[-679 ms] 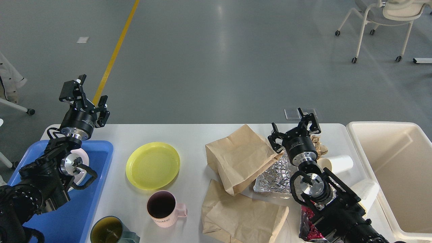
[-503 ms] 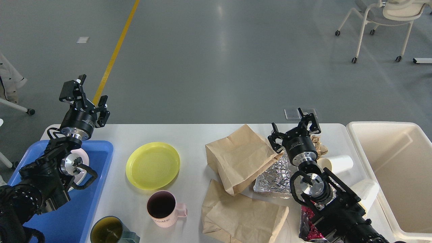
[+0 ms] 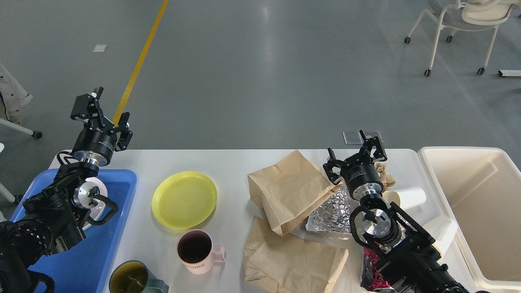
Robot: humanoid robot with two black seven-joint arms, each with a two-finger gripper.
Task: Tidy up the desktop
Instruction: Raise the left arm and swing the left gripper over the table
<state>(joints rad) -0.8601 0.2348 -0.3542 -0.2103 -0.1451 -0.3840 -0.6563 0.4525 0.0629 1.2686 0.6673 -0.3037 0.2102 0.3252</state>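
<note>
The white desktop [image 3: 230,162] carries a yellow plate [image 3: 184,199], a pink mug [image 3: 195,249], a green mug [image 3: 131,279], two brown paper bags [image 3: 290,188] [image 3: 291,260], crumpled foil [image 3: 330,213] and two white paper cups [image 3: 408,197] [image 3: 441,235]. My left gripper [image 3: 105,115] hangs open and empty above the table's far left corner, past the blue tray [image 3: 103,252]. Open and empty too, my right gripper [image 3: 353,154] is over the far edge of the foil, beside the upper bag.
A cream bin [image 3: 480,203] stands at the right end of the table. Crumpled brown paper [image 3: 386,173] lies behind the right gripper and a red wrapper [image 3: 371,272] shows under the right arm. A pale plate [image 3: 99,188] lies in the tray.
</note>
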